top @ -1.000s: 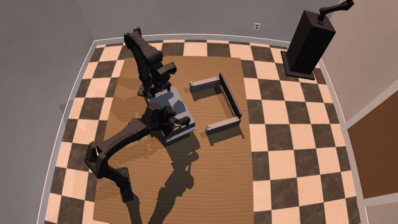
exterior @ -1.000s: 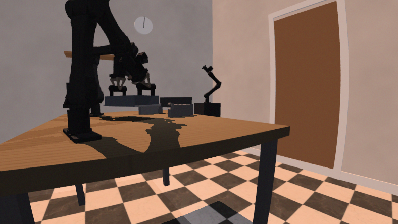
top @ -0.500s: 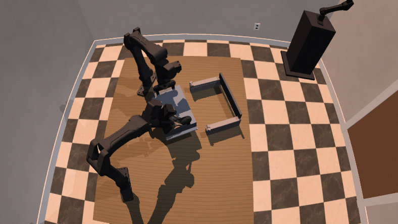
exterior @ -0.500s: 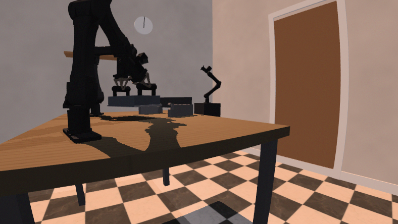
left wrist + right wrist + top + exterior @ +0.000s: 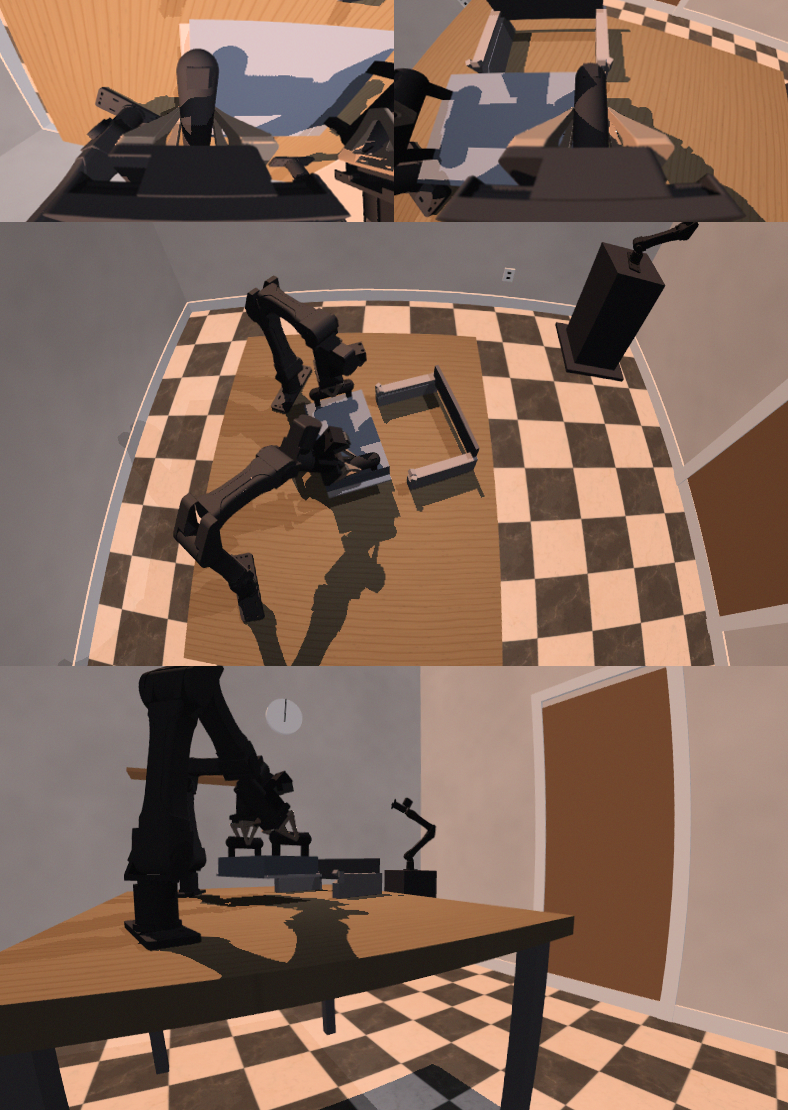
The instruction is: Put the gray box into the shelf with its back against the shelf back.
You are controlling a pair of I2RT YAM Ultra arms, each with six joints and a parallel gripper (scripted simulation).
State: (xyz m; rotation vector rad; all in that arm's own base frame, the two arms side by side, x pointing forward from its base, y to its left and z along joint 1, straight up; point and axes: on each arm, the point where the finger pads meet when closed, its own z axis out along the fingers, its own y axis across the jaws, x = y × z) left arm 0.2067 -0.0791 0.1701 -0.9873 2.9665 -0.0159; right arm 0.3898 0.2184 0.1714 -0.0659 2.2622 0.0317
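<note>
Lab-like room | robot arms on wooden table (image 5: 352, 574) (image 5: 441, 908) | third arm on pedestal (image 5: 614, 310) (image 5: 410, 883)

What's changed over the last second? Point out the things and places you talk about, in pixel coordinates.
Gray box (image 5: 363, 415) (image 5: 267, 865) (image 5: 297, 40) (image 5: 528, 81) shifted toward the shelf (image 5: 456, 412) (image 5: 357, 885) (image 5: 602, 37), its left-arm end most. Left fingers (image 5: 330, 394) (image 5: 244, 838) moved with it; right fingers (image 5: 358, 464) (image 5: 291, 834) barely. No grasp or release visible. Shelf unchanged.
</note>
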